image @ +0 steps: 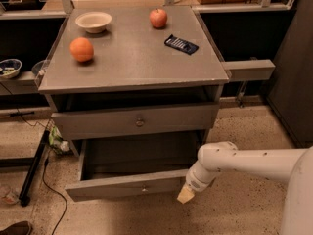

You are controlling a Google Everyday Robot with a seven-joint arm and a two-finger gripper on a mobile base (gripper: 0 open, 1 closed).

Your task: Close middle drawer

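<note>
The middle drawer (pixel 132 185) stands pulled out, its front panel running 9 to 3 o'clock, with the hand (pixel 185 195), grip state indeterminable, just beside its 3 o'clock end; closing likely requires a push toward 12 o'clock.

Hi front cam, looks down; pincer (pixel 186 195) lower-right.

The grey cabinet top (pixel 132 65) carries four things. An orange (pixel 81 49) sits near its front left. Behind the orange, by the back edge, stands a shallow cream bowl (pixel 93 21). Well right of the orange and further back is a red apple (pixel 158 18). Right of the orange lies a dark flat packet (pixel 181 44). The gripper (pixel 186 195) hangs far below and right of the orange, just above the speckled floor (pixel 239 131).
</note>
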